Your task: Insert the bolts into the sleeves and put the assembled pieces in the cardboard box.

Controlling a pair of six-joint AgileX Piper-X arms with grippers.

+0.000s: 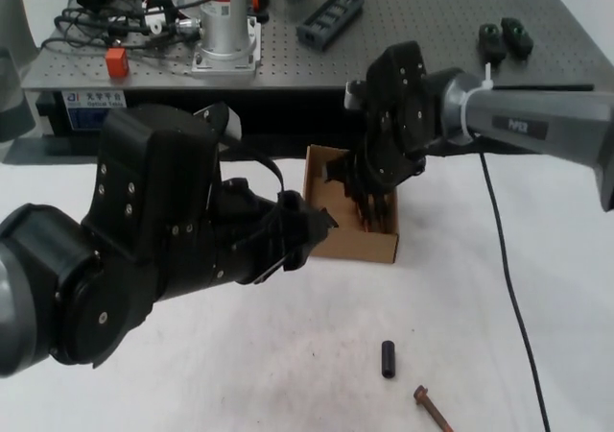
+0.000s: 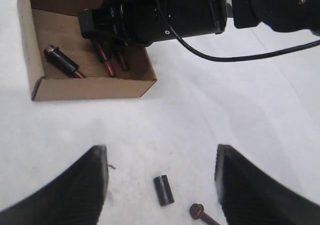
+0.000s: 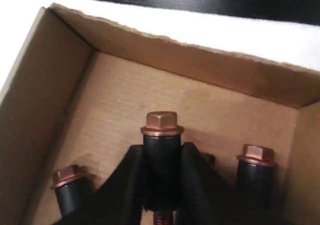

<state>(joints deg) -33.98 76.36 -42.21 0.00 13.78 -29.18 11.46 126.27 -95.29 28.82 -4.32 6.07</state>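
The right gripper [image 3: 161,177] is clenched on an assembled piece [image 3: 161,147], its fingers pressing the black barrel from both sides while the copper hex head stands clear beyond them. It holds this piece inside the cardboard box [image 3: 45,110], between two finished pieces [image 3: 256,172] lying there. The left gripper [image 2: 161,152] is released, jaws spread wide and holding nothing, hanging over the white counter [image 2: 240,110] just in front of the box. Beneath it lie a loose sleeve [image 2: 163,190] and, near it but apart, a loose bolt [image 2: 200,214].

These parts look small, stiff and light, so weight should be no trouble. The sleeve is a smooth cylinder on its side and will likely roll or squirt out if pinched off-centre, so it is best taken across the middle of the barrel. The bolt is slimmer and is best gripped on the shank just behind the head, leaving the threaded end free to enter the sleeve.
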